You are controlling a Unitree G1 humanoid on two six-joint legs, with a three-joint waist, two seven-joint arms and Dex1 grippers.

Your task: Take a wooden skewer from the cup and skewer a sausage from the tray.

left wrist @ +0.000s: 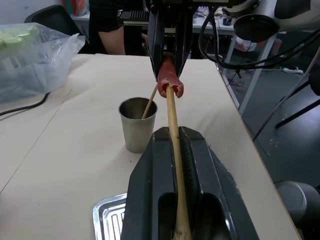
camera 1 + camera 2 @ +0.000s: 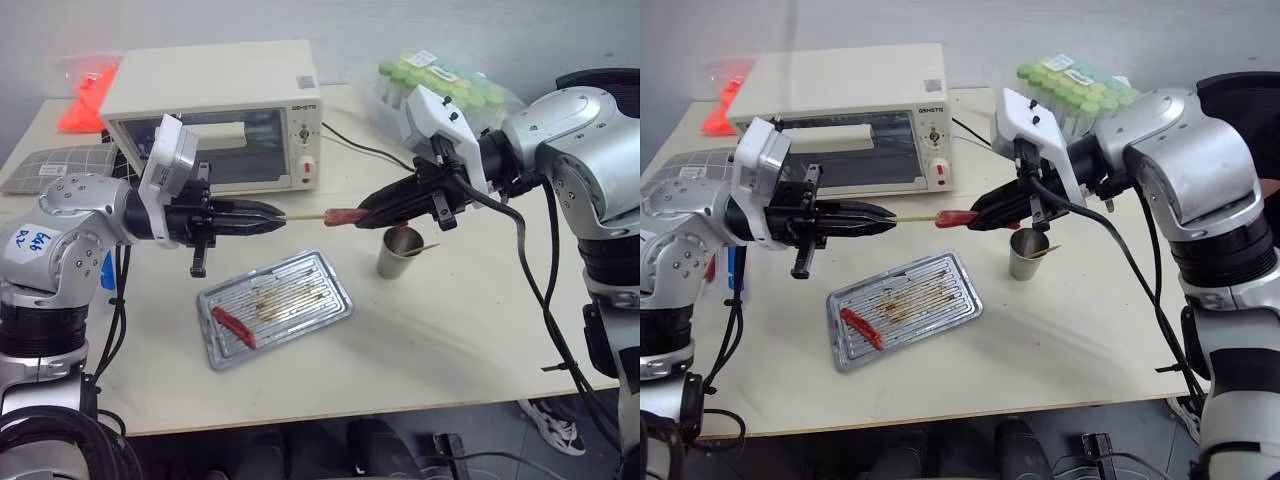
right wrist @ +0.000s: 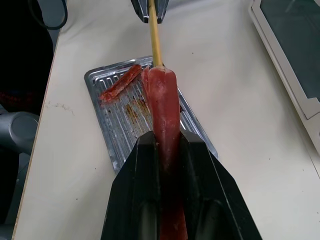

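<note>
My left gripper (image 2: 278, 214) is shut on the wooden skewer (image 2: 305, 215) and holds it level above the table, pointing right. My right gripper (image 2: 368, 212) faces it, shut on the reddish-brown sausage (image 2: 340, 215). The skewer (image 1: 172, 120) tip meets the free end of the sausage (image 1: 170, 84); how deep it sits cannot be told. The right wrist view shows the sausage (image 3: 165, 105) between my fingers with the skewer (image 3: 155, 35) at its tip. The metal cup (image 2: 400, 252) stands below the right gripper with another stick in it. The tray (image 2: 320, 290) lies in front, below the skewer.
A brighter red sausage (image 2: 233, 326) lies at the tray's left end. A white toaster oven (image 2: 220, 110) stands behind the left gripper, its cable running right. A bag of green-capped bottles (image 2: 440, 85) sits back right. An orange bag (image 2: 85, 95) and grey cloth (image 2: 50, 165) lie far left.
</note>
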